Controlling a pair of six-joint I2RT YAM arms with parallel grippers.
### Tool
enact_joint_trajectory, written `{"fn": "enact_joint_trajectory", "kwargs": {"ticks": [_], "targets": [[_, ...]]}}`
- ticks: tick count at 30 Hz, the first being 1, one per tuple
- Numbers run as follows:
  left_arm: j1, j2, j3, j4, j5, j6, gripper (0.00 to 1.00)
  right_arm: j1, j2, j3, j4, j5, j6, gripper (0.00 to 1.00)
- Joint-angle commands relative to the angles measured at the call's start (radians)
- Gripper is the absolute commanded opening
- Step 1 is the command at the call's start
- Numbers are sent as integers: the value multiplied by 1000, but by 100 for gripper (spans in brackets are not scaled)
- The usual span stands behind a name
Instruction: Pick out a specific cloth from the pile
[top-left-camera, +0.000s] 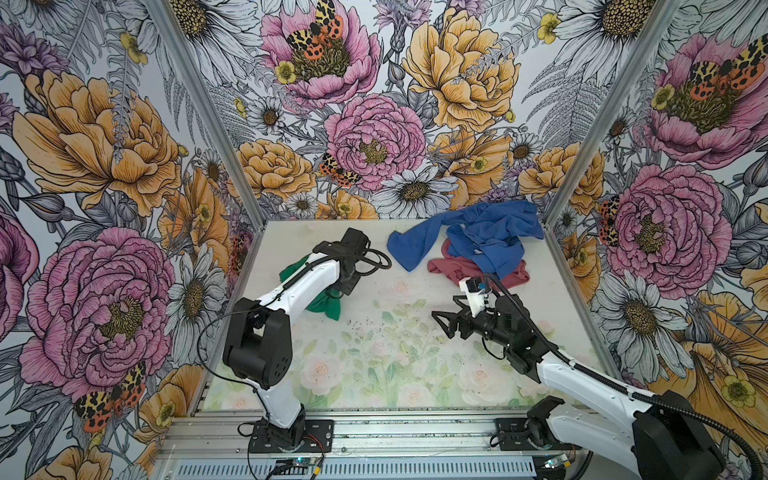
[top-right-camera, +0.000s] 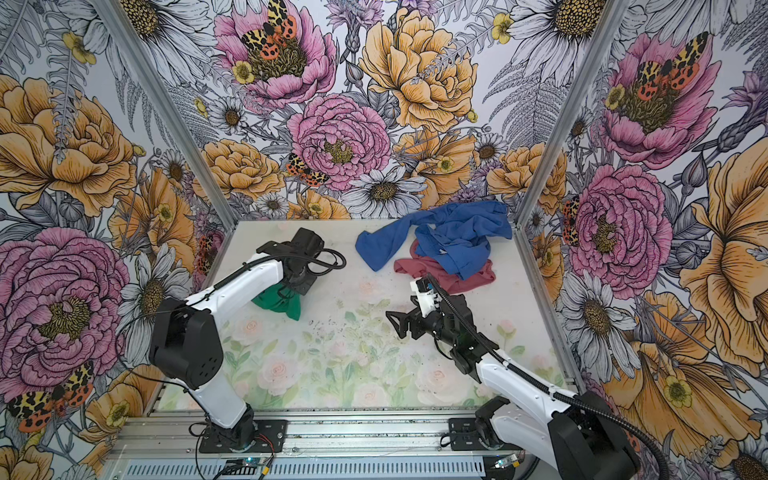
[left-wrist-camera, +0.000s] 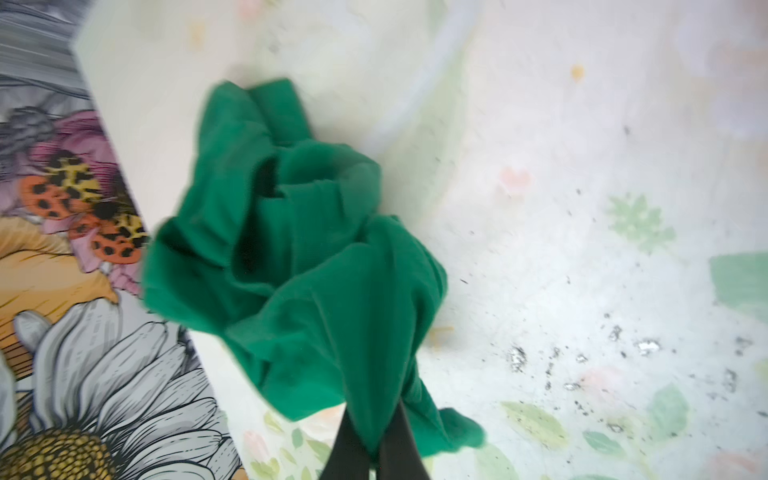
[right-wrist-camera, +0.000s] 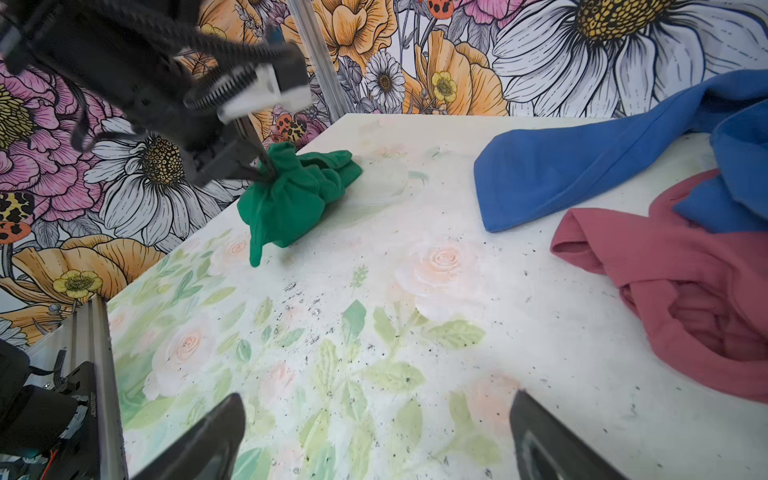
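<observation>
My left arm (top-left-camera: 303, 282) lies across the cloth (top-left-camera: 322, 306) in both top views, hiding most of it. The pile (top-left-camera: 469, 249), blue garment (top-left-camera: 490, 232) over red garment (top-left-camera: 453, 270), sits well apart at the surface's (top-left-camera: 374, 353) far right. Both wrist views show my left gripper (left-wrist-camera: 374, 446) pinched tight on a green fold. My right gripper (right-wrist-camera: 376, 397) gapes wide and holds nothing. The cloth is plain emerald, bunched near the left edge.
</observation>
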Motion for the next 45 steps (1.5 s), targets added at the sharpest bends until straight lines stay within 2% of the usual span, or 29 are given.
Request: {"fn": "enact_joint_trajectory", "kwargs": {"ticks": [1, 4, 8, 10, 13, 22, 25, 27, 29, 34, 36, 38, 41, 45], "targets": [[82, -38, 64, 24, -68, 20, 0, 4, 4, 28, 7, 18, -13, 99], [180, -7, 98, 47, -37, 28, 0, 3, 10, 30, 8, 15, -13, 99], [279, 110, 109, 72, 37, -2, 0, 3, 13, 32, 8, 15, -14, 99], [298, 187, 104, 101, 45, -13, 0, 4, 13, 29, 7, 18, -14, 99], [330, 223, 65, 194, 0, -34, 0, 3, 16, 26, 6, 21, -14, 99], [372, 330, 61, 233, 164, -63, 0, 3, 43, 35, 12, 16, -15, 99], [363, 315, 50, 246, 170, -63, 12, 3, 35, 33, -1, 26, -21, 99], [352, 248, 20, 282, 178, -72, 19, 4, 24, 31, -9, 36, -24, 99], [347, 173, -10, 307, 183, -90, 43, 3, 16, 29, -14, 43, -25, 99], [323, 6, -81, 320, 146, -121, 76, 4, 15, 31, -10, 32, -21, 99], [325, -43, -124, 319, 181, -159, 92, 3, 15, 32, -9, 29, -22, 99], [334, -67, -160, 317, 281, -182, 98, 3, 12, 30, -9, 26, -19, 99], [349, -54, -195, 316, 345, -192, 99, 4, 12, 33, -6, 21, -17, 99], [371, 33, -175, 292, 410, -209, 99, 3, 7, 32, -10, 17, -17, 99]]}}
